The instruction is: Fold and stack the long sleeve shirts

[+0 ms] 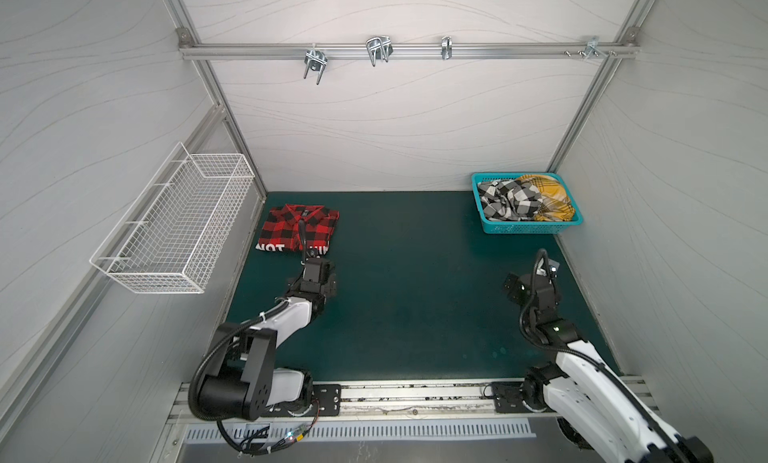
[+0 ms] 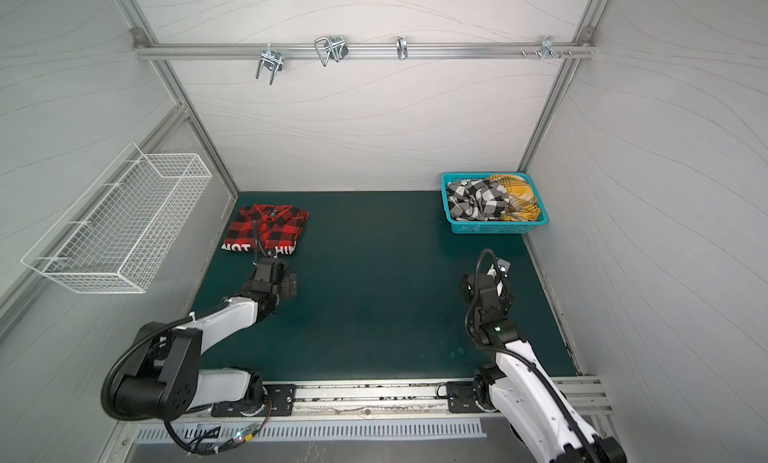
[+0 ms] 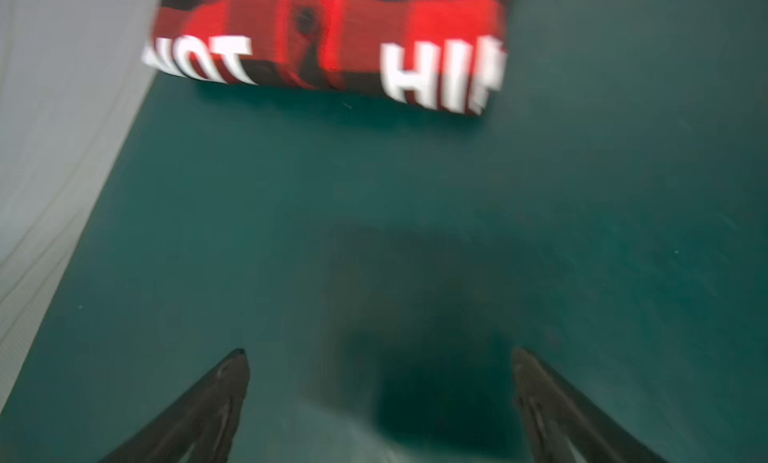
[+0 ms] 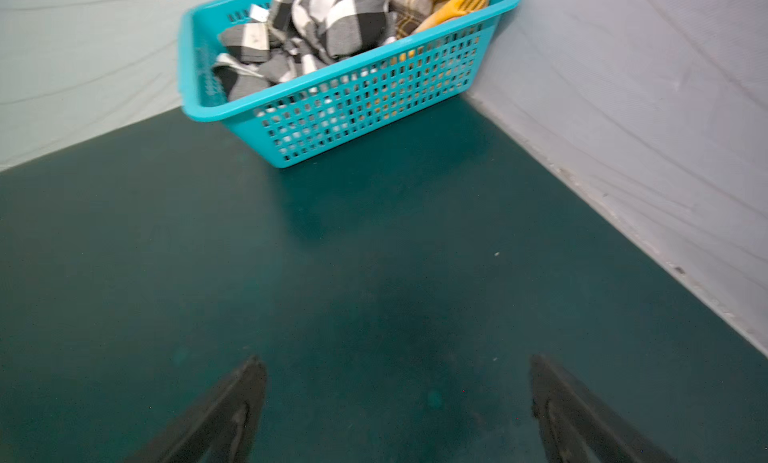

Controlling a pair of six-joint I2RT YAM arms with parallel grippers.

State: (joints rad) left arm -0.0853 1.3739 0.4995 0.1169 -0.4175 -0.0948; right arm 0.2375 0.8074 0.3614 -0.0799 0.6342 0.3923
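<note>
The red-and-black shirt (image 1: 297, 228) lies folded at the far left of the mat (image 1: 415, 294). Your left gripper (image 3: 378, 357) and right gripper (image 4: 399, 363) stand open and empty. Next, you would likely reach into the teal basket (image 1: 528, 229) for the black-and-white shirt (image 1: 509, 205).

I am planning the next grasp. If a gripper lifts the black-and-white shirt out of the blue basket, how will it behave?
The black-and-white shirt lies crumpled, so it is probably floppy and would hang down and unfold. It lies against the yellow shirt, which might drag along. The thin perforated basket could shift too.
</note>
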